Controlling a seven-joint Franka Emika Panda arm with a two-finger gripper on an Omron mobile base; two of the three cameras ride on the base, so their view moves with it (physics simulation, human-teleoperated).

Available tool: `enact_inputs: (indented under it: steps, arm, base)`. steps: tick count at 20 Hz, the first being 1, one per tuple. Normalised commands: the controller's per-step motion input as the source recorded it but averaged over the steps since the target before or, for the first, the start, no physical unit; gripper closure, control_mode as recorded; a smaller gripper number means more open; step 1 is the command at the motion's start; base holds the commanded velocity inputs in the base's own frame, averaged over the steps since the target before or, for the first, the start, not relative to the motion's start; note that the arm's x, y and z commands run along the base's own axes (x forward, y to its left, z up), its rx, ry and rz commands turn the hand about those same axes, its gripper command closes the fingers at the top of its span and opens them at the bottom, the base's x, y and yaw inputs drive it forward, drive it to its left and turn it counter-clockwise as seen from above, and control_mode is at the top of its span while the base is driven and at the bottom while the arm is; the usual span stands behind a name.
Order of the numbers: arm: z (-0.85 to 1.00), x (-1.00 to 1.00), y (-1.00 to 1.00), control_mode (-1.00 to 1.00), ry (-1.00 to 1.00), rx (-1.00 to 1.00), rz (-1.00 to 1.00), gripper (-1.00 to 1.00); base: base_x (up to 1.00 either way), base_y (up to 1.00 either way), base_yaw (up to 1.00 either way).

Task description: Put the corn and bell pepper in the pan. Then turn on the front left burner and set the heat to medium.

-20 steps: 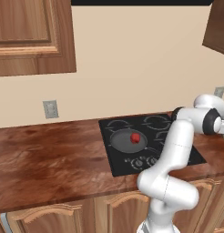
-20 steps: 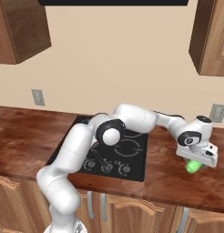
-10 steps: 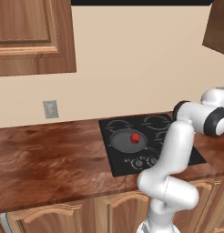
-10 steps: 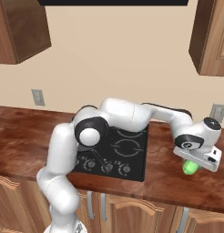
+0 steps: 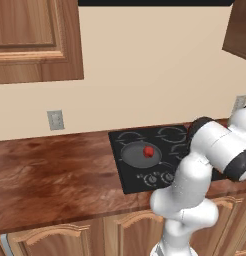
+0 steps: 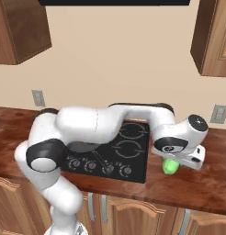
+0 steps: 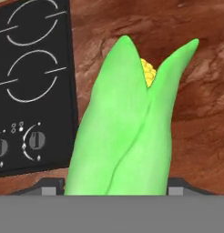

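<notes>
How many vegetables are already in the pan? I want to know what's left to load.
1: the bell pepper lies in the pan on the cooktop's front left burner. The corn is not in: it is off right of the cooktop, at the gripper.

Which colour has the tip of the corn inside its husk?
Yellow kernels in the corn's green husk, clearest in the hand view.

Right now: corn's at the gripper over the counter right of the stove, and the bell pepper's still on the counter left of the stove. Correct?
Not quite. The bell pepper already lies in the pan on the stove's front left burner, as the left base view shows. The rest holds: the corn is at the gripper over the counter right of the stove.
</notes>
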Motion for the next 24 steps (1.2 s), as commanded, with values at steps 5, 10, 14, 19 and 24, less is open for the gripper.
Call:
enact_inputs:
  steps: [5,10,14,19,24]
  arm:
    - [0.1,0.0,1.0,-1.0,0.02,0.0,0.18,1.0]
    - [0.0,0.07,1.0,-1.0,0.09,0.0,0.13,1.0]
    - [0.1,0.19,1.0,-1.0,0.21,0.0,0.09,1.0]
    - [0.47,0.5,1.0,-1.0,0.17,0.0,0.06,1.0]
    - [0.09,0.73,1.0,-1.0,0.19,0.01,0.1,1.0]
  base:
    - [0.0,0.0,0.0]
    - [0.0,0.0,0.0]
    - [0.0,0.0,0.0]
    - [0.0,0.0,0.0]
    - [0.0,0.0,0.0]
